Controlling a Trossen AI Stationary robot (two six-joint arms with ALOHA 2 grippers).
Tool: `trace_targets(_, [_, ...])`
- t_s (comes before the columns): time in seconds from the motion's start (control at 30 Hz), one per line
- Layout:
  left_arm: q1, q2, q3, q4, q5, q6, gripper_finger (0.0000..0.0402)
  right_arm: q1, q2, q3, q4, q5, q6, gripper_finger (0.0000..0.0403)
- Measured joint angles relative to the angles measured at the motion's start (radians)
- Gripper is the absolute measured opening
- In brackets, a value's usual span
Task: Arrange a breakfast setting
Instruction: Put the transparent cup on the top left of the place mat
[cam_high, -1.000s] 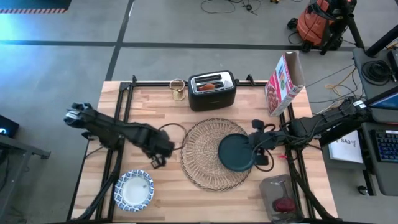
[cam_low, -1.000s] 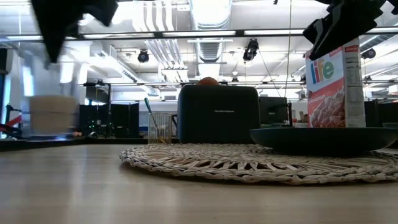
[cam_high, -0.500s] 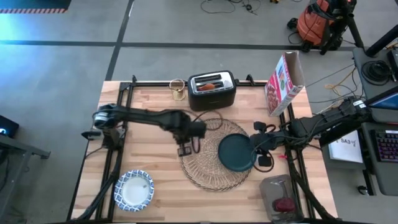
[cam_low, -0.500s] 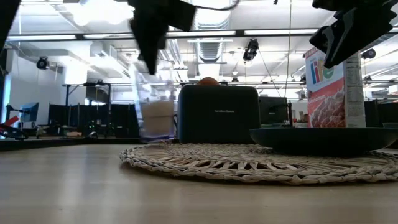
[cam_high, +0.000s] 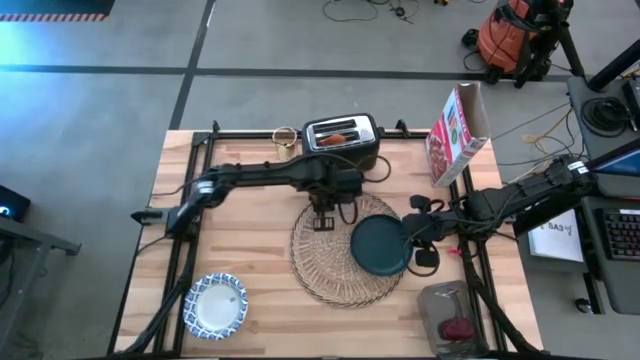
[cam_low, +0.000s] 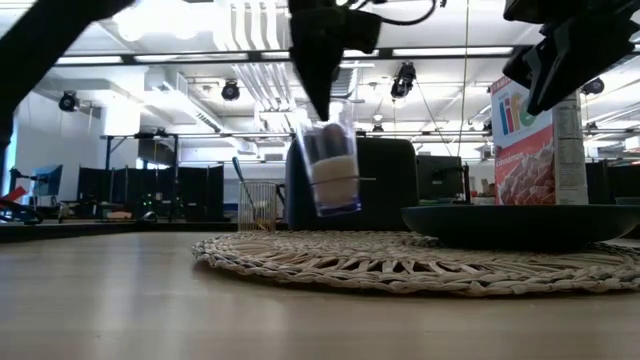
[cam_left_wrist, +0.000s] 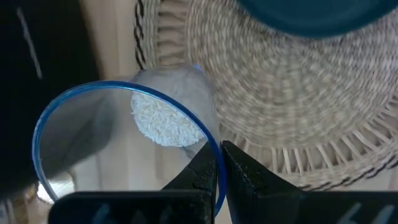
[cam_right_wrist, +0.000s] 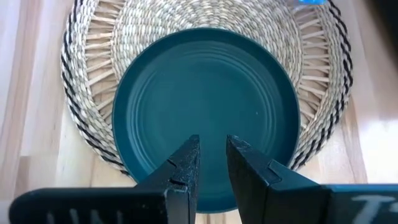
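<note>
Placemat (cam_left_wrist: 323, 106) under rice-filled glass (cam_left_wrist: 124, 149); wrist and low views.

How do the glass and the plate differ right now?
The glass hangs tilted in the air, pinched at its rim by the left gripper; the plate lies flat on the placemat. The glass is clear and holds white grains; the plate is dark teal and empty. Both are over the placemat.

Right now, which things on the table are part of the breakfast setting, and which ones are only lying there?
Part of the job: woven placemat, teal plate on it, glass pinched at its rim by the left gripper above the placemat, patterned bowl, pastry in the toaster.

Just lying about: toaster, cereal box, clear container. The right gripper hovers by the plate.
</note>
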Motion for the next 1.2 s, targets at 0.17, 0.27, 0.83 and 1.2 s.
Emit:
trace_targets(0.17, [0.014, 0.04, 0.026, 0.022, 0.01, 0.056, 0.0, 0.0, 0.0, 0.0, 0.0, 0.0, 0.0, 0.0068])
trace_targets(0.27, [0.024, 0.034, -0.027, 0.009, 0.011, 0.05, 0.0, 0.0, 0.0, 0.0, 0.002, 0.0, -0.001, 0.0068])
trace_targets(0.83, [0.027, 0.032, -0.019, -0.049, 0.069, 0.066, 0.0, 0.0, 0.001, 0.0, 0.006, 0.001, 0.0, 0.0068])
trace_targets(1.2, [0.027, 0.032, -0.013, -0.058, 0.082, 0.066, 0.0008, 0.0, 0.002, 0.0, 0.006, 0.001, 0.0, 0.0068])
